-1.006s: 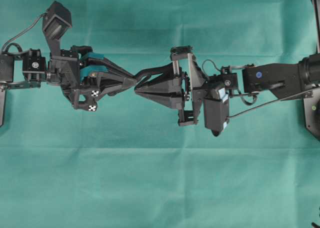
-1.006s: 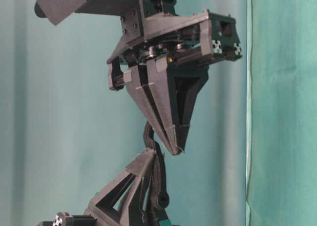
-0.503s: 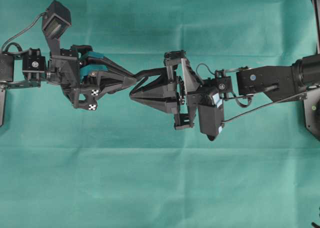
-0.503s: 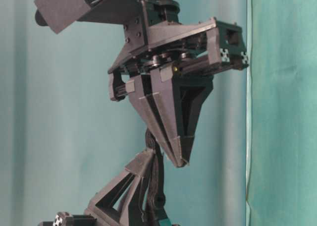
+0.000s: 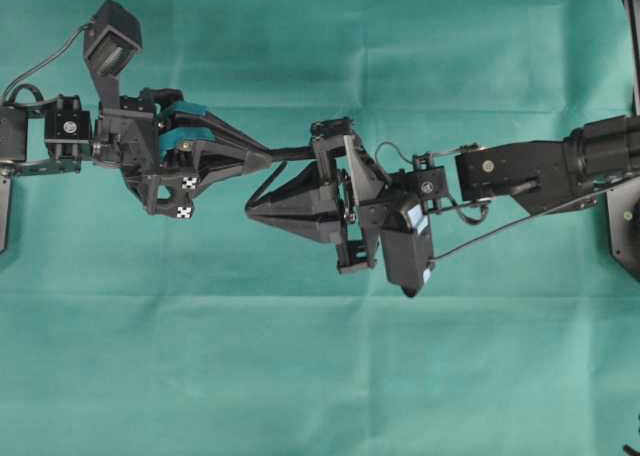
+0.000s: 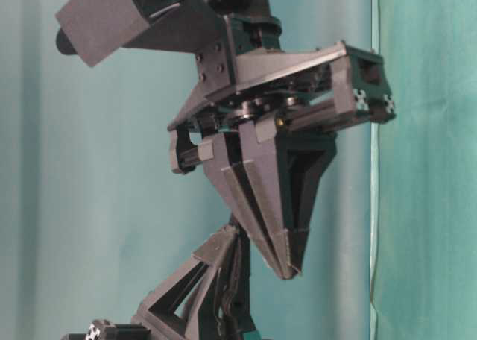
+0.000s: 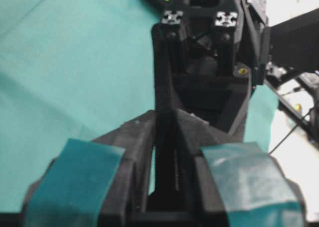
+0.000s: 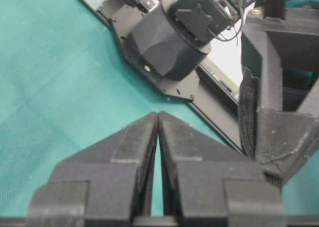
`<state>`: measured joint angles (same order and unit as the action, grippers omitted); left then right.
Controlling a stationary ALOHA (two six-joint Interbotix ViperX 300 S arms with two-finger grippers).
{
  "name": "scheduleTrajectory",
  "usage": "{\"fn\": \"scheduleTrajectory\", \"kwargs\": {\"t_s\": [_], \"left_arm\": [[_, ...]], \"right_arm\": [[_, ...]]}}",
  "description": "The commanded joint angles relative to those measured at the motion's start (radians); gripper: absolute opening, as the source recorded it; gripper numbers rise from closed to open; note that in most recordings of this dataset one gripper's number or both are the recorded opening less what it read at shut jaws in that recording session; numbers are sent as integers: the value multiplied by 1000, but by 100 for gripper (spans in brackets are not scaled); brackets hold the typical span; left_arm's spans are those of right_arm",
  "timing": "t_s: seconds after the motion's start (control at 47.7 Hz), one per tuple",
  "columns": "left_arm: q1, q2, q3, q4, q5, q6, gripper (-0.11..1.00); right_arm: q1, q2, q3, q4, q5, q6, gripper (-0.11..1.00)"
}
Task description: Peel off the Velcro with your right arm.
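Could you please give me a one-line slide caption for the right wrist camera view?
Right hand closed and empty over green cloth, with the Velcro strap still on the left hand beside it.

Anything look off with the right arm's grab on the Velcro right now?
Yes. In the wrist view the right gripper has its jaws shut with no strap visible between them, while the Velcro sits off to one side, lying along the left gripper. It looks like a missed grasp.

Even, bright light; wrist views soft, perhaps overexposed.
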<state>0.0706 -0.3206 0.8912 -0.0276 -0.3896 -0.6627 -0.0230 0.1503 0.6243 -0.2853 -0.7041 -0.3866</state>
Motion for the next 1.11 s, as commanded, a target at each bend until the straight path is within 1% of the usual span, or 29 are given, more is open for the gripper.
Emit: {"fn": "scheduleTrajectory", "kwargs": {"t_s": [0.0,0.23,0.587,0.796,1.089], "left_arm": [[17,-6,-12,2,-23,3,10],[17,-6,-9,3,-32,5,10],[17,-6,5,3,-55,5,10],[21,-6,6,5,-57,5,10],[28,-6,8,3,-58,14,10]], "right_arm": [[23,-8,-28,-5,2,2,-9],[32,14,-61,-5,31,2,-9],[44,51,-120,-25,75,2,-9],[58,64,-137,-41,101,2,-9],[83,71,-146,-44,117,2,-9]]}}
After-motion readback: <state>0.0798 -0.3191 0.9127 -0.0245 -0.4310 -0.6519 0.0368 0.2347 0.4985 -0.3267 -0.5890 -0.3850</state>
